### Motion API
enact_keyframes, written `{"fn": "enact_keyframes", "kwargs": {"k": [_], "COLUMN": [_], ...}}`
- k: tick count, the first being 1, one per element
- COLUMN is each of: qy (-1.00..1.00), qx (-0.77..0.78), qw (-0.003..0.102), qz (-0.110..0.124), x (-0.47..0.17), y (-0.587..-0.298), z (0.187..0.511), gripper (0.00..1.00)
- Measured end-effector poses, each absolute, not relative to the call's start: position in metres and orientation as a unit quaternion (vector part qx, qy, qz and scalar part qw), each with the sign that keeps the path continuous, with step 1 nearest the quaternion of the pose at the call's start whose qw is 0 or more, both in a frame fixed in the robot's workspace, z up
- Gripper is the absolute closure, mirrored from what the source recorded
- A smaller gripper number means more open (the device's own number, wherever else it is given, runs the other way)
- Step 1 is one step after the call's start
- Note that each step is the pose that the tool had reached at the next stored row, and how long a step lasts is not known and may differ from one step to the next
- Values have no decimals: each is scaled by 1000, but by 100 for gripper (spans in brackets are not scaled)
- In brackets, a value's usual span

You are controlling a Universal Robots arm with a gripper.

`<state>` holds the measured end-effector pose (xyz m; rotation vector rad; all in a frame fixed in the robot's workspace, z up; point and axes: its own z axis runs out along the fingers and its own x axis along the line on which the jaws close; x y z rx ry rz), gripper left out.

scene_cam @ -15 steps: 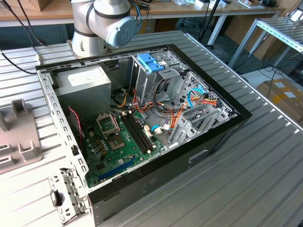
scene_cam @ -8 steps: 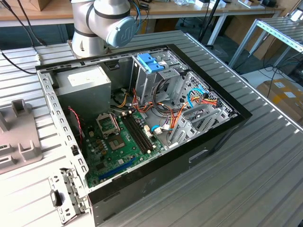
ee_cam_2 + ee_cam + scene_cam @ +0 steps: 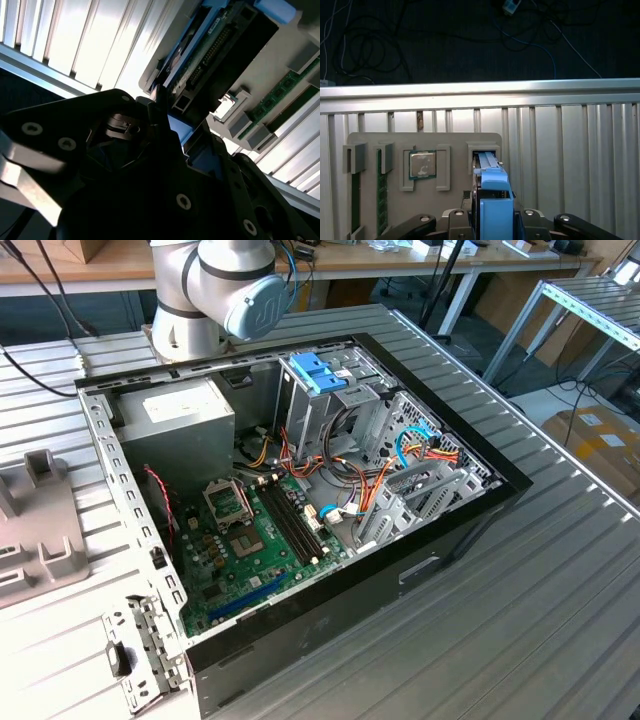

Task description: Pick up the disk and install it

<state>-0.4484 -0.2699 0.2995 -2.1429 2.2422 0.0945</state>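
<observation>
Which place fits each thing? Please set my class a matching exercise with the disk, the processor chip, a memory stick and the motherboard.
Things:
1 disk
2 processor chip
3 memory stick
4 motherboard

Places:
A lying flat in a square recess of the grey tray
B inside the open computer case
C standing on edge in a tray slot, blue plastic on it
D in a long narrow tray slot, green edge showing

Pairs: 1-C, 2-A, 3-D, 4-B

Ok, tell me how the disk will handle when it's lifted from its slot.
The disk is probably stiff: a blue plastic frame around a flat body. It stands on edge in the grey holder, so it may tip once free. Its exposed circuit board looks fragile.
</observation>
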Motion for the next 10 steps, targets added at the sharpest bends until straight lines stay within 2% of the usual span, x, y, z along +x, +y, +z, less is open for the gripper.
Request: {"fn": "enact_keyframes", "kwargs": {"k": [10], "qy": [722], "qx": [-690], "qw": [19], "qz": [30], "x": [-448], "y": [-270], "z": [304], "gripper": [63]}}
